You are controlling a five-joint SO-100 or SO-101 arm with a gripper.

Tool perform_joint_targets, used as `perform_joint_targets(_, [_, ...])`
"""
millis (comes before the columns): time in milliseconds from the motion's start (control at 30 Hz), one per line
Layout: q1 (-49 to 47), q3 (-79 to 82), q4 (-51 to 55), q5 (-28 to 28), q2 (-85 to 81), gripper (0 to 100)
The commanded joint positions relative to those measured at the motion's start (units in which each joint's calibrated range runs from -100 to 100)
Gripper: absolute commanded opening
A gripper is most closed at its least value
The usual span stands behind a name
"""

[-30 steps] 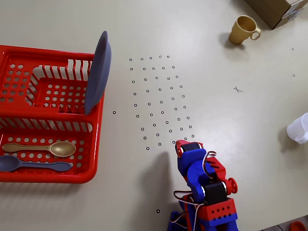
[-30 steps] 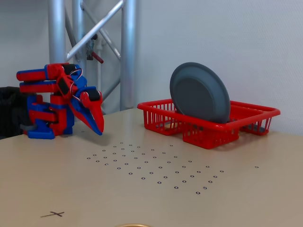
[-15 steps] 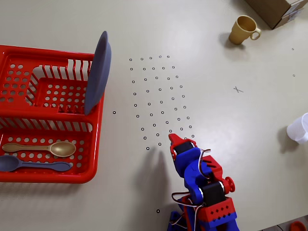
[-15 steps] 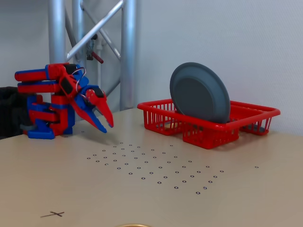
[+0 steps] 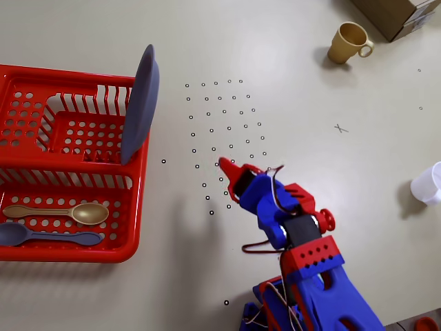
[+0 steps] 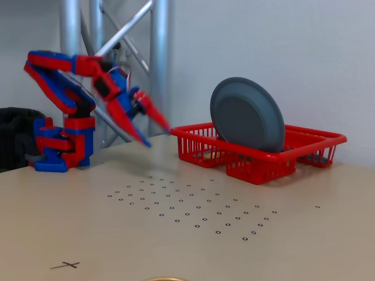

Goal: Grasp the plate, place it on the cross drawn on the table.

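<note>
1. The step in hand looks like the approach: the gripper (image 6: 153, 130) is raised above the table (image 5: 289, 62), its jaws spread apart and holding nothing, its tips aimed toward the red rack (image 5: 41, 207) but well short of it.
2. The plate (image 5: 140, 103) stands on edge in the rack's end slot, at the side nearest the dot grid (image 5: 227, 138) in the overhead view.
3. In the fixed view the plate (image 6: 247, 115) leans back; its underside turns toward the camera and the arm's side, and its upper rim is free above the rack wall.
4. Seen from above, the plate shows as a narrow blade. Its long line runs from the top of that view down to the rack, tilted slightly, so the thin edge points upward.
5. To grasp well, the gripper should probably come in high and settle over the upper rim, one finger on each face, with the jaw line set across the plate's thin edge.
6. A low approach risks striking the rack wall; a glancing one may tip the plate flat.
7. The cross (image 5: 340, 128) lies well apart from the rack, beyond the dot grid, between the yellow mug (image 5: 349, 43) and a white cup (image 5: 428, 185); the fixed view shows the cross (image 6: 65, 265) near the front edge.
8. Once lifted, the plate will need turning flat before it is set down there.
</note>
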Motion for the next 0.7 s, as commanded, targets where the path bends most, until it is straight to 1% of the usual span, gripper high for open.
perform_joint_targets(0, [-2.0, -14.1, -1.2, 1.9, 4.0, 24])
perform_joint_targets(133, [-4.0, -24.9, -1.1, 5.6, 6.3, 26])
perform_joint_targets(267, [-7.2, -29.6, -1.4, 8.5, 2.6, 26])
perform_joint_targets(367, [-10.1, -33.7, -0.5, 8.7, 2.0, 27])
perform_joint_targets(533, [-15.5, -36.0, -0.5, 10.6, 2.2, 27])
perform_joint_targets(667, [-16.7, -36.1, 0.5, 11.3, 1.3, 27])
